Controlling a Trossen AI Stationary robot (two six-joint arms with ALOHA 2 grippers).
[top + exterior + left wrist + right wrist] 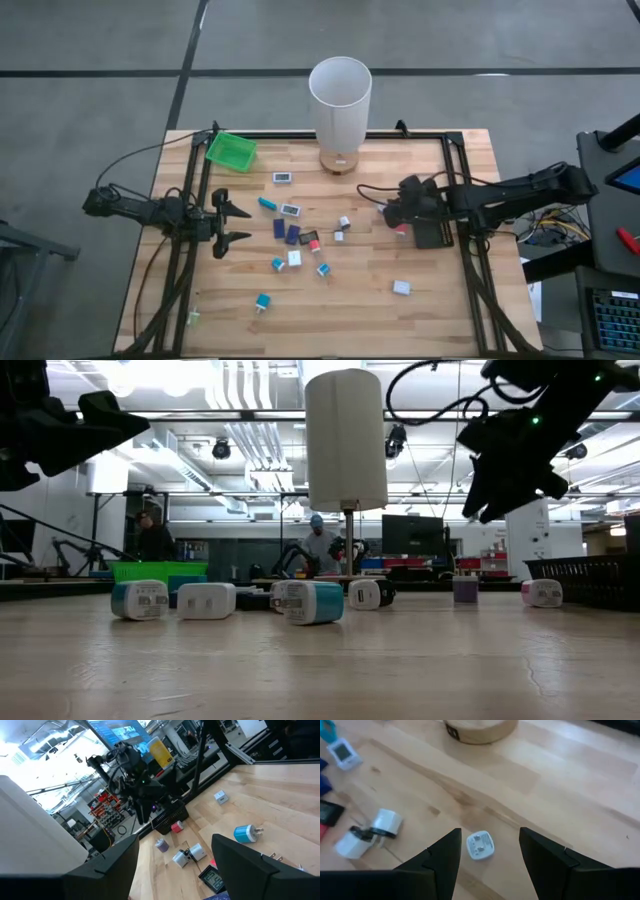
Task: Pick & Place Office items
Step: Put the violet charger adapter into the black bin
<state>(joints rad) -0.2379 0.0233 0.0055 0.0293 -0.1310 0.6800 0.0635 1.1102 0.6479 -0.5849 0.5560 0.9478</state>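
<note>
The office items (pixel 295 235) lie scattered over the wooden table (pixel 430 310), most of them in a loose cluster in front of the tall white lamp (pixel 340 100) that stands at the table's far edge. One lies apart from that cluster: a small white plug block (pixel 480 845), on the right arm's side of the lamp. The right gripper (pixel 487 855) hangs directly above this block with its fingers spread wide, one on each side and neither touching it, which reads as lining up for a pick. Just beside that block, toward the cluster, sit two more white pieces (pixel 367 835) joined by a dark bit, close enough that a sloppy descent could nudge them.

The left gripper (pixel 232 223) waits at the cluster's left edge, on the left arm's side of the lamp, its fingers also parted and holding nothing. A teal block (pixel 267 203) is the nearest piece to it.

A green tray (pixel 231 151) sits at the far left corner, beside the lamp, and a black tray (pixel 434 234) lies under the right arm; both look like likely drop places. The lamp's wooden base (pixel 480 730) is near the right gripper's target but not in its way. A grey block (pixel 401 287) lies alone, well clear of the lamp toward the near edge.
</note>
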